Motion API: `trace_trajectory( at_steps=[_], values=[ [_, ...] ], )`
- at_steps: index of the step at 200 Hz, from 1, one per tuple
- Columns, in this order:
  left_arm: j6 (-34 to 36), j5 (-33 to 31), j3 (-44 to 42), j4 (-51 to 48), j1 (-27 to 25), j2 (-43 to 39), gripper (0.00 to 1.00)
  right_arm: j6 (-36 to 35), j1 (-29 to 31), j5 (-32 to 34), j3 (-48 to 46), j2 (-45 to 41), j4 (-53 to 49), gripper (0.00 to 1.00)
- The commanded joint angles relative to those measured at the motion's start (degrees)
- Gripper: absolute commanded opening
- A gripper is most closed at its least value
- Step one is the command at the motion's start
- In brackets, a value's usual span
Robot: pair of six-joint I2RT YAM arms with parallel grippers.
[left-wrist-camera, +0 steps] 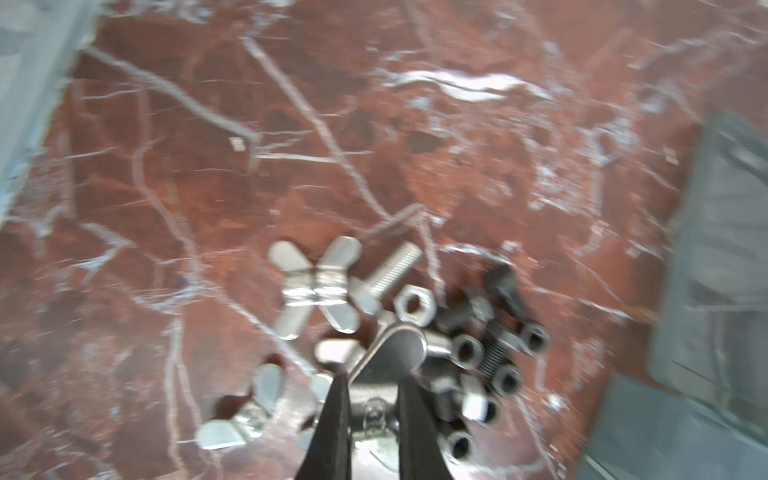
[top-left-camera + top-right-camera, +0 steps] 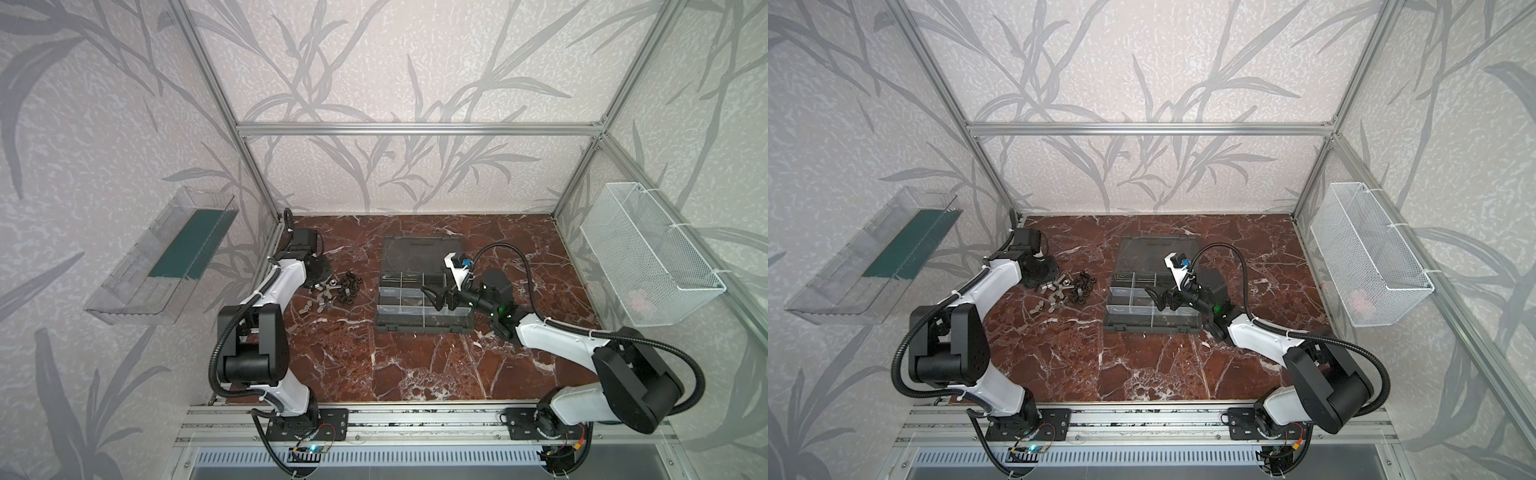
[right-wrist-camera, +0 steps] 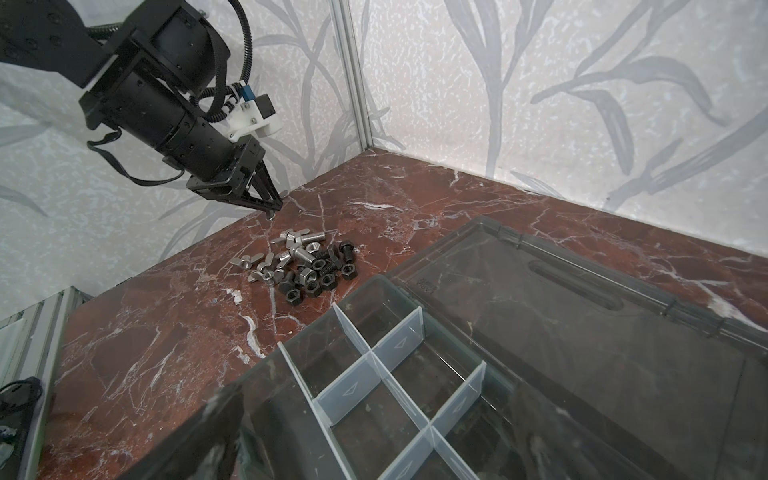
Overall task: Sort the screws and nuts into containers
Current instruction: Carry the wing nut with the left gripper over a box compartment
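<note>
While the left claw (image 3: pixel 272 204) hangs above the desk (image 2: pixel 415 374), to the left of the organizer case (image 2: pixel 415 253), its jaws are clamped on a shiny silver piece (image 1: pixel 401 347). This piece appears to be a wing nut, though blur in the left wrist view limits certainty. The loose pile lies on the desk just beneath the claw, also left of the case. It consists of silver and black screws (image 1: pixel 395 266), hex nuts (image 1: pixel 414 309) and further wing nuts (image 1: pixel 316 286), many of them touching. The case lies open with its lid (image 3: pixel 582 332) flat. Translucent dividers separate the containers (image 3: pixel 411 365). The right claw (image 2: pixel 432 299) hovers above these compartments, toward the right side of the case, jaws spread wide apart.
</note>
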Motion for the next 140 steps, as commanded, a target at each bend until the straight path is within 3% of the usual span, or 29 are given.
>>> trace_trajectory(
  at_steps=[1, 30, 58, 86, 140],
  values=[
    [-0.8, 3.0, 3.5, -0.9, -4.3, -2.1, 0.08, 0.9, 1.3, 3.3, 0.9, -3.3, -2.6, 0.99],
    [-0.8, 3.7, 7.0, -1.8, -12.0, -1.3, 0.08, -2.6, 4.5, 7.2, -0.4, -3.0, -1.5, 0.99],
    [-0.4, 5.6, 7.1, -1.5, -17.4, 1.0, 0.08, -0.9, 4.9, 5.4, -1.0, -3.9, -0.9, 0.99],
    [-1.5, 7.9, 4.6, 0.6, -20.3, 1.5, 0.08, -2.3, 5.1, 6.8, -2.6, -5.1, -0.6, 0.99],
    [-0.6, 6.5, 5.1, -3.2, -25.5, 4.3, 0.08, -3.2, 5.1, 8.0, -2.8, -3.7, -0.3, 0.99]
  ],
)
